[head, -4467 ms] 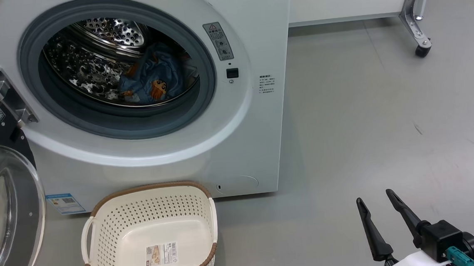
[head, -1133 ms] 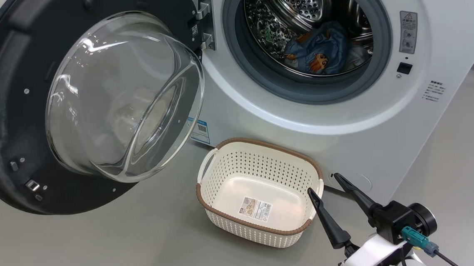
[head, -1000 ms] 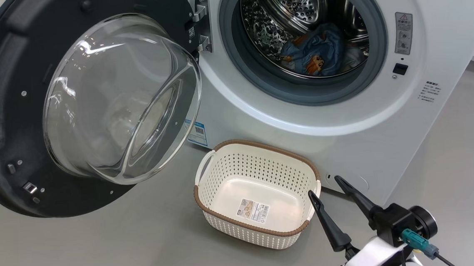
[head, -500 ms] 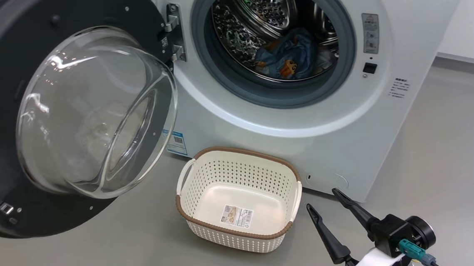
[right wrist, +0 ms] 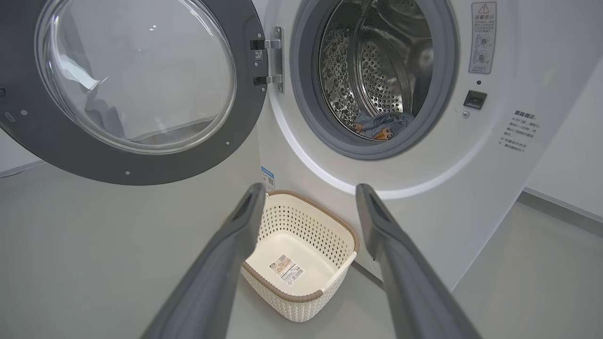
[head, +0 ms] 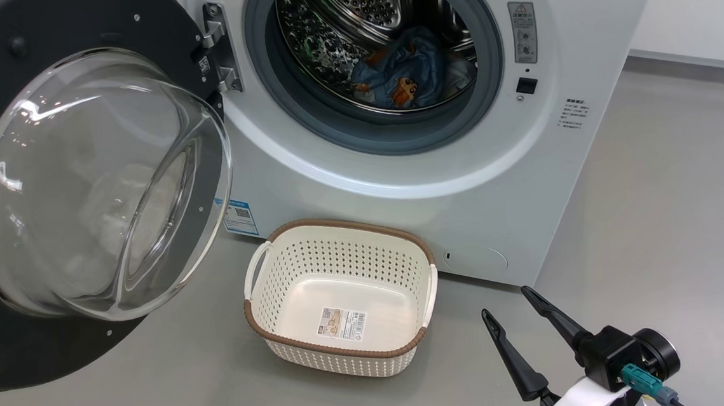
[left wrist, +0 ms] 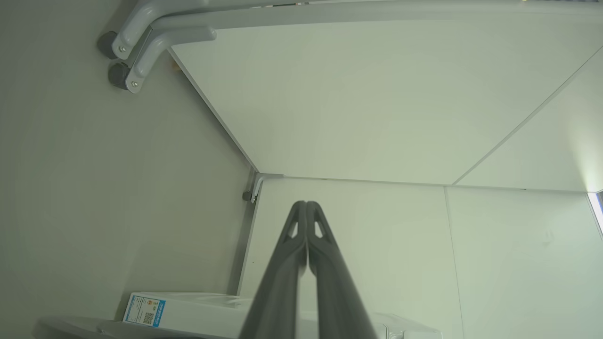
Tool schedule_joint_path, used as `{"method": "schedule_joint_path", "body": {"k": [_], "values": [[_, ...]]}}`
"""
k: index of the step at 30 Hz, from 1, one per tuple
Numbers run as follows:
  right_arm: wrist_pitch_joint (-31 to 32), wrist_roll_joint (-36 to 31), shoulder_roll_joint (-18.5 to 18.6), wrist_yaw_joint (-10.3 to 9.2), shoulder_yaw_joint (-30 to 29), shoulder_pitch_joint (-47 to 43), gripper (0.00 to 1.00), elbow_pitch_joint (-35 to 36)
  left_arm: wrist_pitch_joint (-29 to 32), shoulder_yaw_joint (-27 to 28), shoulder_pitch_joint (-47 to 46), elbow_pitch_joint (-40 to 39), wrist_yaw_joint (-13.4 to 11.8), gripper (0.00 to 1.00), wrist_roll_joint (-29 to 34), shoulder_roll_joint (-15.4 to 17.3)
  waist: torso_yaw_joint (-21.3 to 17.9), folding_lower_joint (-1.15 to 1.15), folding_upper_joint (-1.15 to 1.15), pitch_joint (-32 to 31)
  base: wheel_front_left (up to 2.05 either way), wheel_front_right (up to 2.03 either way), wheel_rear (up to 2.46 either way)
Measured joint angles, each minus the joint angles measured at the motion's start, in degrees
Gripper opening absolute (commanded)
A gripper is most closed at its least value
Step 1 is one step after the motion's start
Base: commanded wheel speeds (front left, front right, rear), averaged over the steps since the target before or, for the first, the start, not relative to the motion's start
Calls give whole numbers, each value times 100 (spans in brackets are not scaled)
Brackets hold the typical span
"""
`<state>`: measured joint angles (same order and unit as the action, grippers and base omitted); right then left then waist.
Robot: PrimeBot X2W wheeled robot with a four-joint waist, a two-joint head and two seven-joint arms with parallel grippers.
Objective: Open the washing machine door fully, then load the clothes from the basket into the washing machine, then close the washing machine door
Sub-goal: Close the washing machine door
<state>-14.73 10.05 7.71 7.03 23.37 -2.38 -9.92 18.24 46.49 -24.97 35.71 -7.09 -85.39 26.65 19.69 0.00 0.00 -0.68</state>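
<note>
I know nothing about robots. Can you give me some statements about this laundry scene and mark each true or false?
1. The washing machine door stands open. True.
2. The basket holds clothes. False: it is empty apart from a label; the clothes lie in the drum.
3. The right gripper is open and holds nothing. True.
4. The left gripper is open. False: its two fingers are pressed together.
5. The basket sits on top of the washing machine. False: it stands on the floor in front of it.
</note>
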Motion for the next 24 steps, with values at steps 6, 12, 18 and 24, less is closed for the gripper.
{"method": "schedule_joint_path", "body": {"k": [6,12,18,24], "values": [[0,-1,5,0,-26,1,100,31,265,-142,-121,157,0,0,-75,-42,-92,0,0,89,0,0,0],[0,-8,65,0,-100,1,100,38,486,-328,-357,263,4,0,-252,-235,-95,0,0,162,0,0,0],[0,-8,92,0,-100,4,100,38,788,-480,-359,363,60,0,-255,-270,-86,0,0,184,0,0,0],[0,-8,90,0,-107,7,100,37,1298,-757,-358,400,183,0,-321,-380,-69,0,0,198,0,0,0]]}}
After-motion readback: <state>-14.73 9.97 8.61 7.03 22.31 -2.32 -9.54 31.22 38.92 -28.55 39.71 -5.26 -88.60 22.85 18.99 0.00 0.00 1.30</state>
